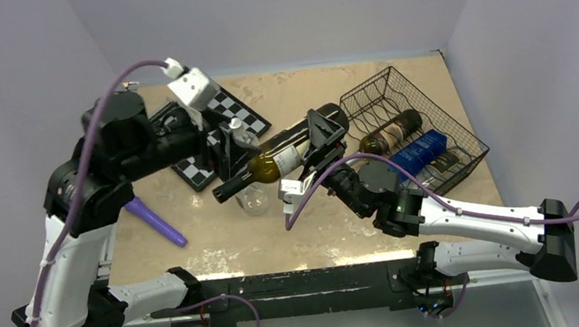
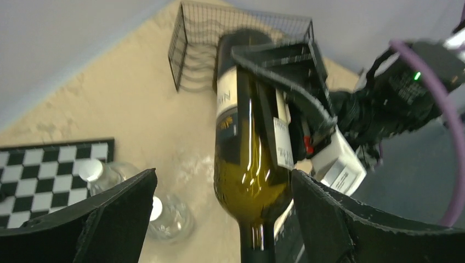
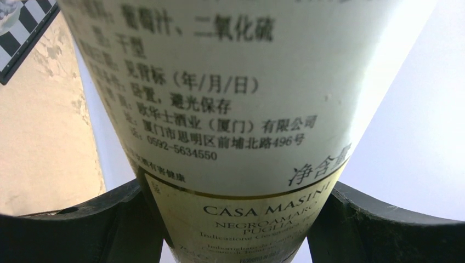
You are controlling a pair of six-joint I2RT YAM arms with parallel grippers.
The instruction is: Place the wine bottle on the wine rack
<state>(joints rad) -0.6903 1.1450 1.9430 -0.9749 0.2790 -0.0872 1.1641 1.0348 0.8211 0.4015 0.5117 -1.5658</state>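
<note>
Bottle: wine bottle (image 1: 285, 157) held in the air, almost level, between the two arms
Long axis: base toward the wine rack (image 1: 436, 107), just beside its left corner; neck toward the left arm
Right claw: right gripper (image 1: 322, 133) clamped on the labelled body, the nearer one to the rack
Left claw: left gripper (image 1: 237, 149) spread wide around the neck end, clear of the glass
Coming move, likely: left gripper closes on the neck, then right gripper lets go

The label (image 3: 219, 98) on the wine bottle (image 3: 241, 230) reads "CASA MASINI", "NEGROAMARO", "PUGLIA", "0592-5634550" and Chinese print
</note>
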